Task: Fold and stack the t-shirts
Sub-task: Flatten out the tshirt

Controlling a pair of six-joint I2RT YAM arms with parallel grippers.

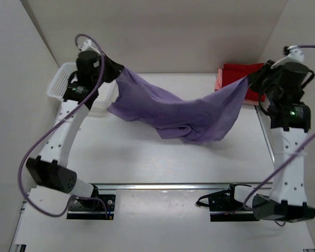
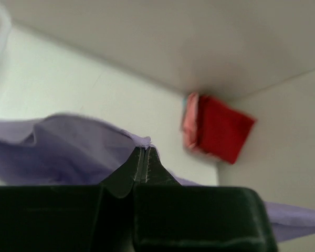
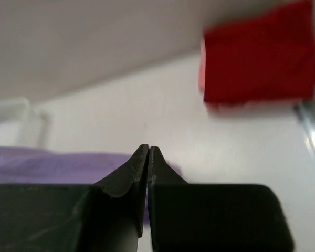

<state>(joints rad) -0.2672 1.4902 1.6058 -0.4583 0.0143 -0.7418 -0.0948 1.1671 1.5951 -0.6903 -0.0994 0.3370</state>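
White tabletop (image 1: 147,163) spreads between plain pale walls, with both arms rising from its near edge. A soft lavender t-shirt (image 1: 184,113) with short sleeves hangs above the far half of the tabletop like a hammock, strung between the two arms. Its crumpled middle sags lowest a little right of centre; whether that fold touches the surface cannot be told.

The left gripper (image 1: 117,70) is raised near the far left corner, its jaws pressed together on one edge of the lavender t-shirt. In the left wrist view a small tuft of purple cloth pokes out at the tips. The right gripper (image 1: 250,79) is raised near the far right corner, jaws likewise pinched tight on the opposite edge of the cloth, which runs taut up to it.

A folded bright red t-shirt (image 1: 236,72) lies in the far right corner on top of a folded salmon pink t-shirt (image 1: 219,84), of which only a thin edge shows. A white plastic lattice basket (image 1: 60,84) stands in the far left corner, partly hidden behind the left arm.
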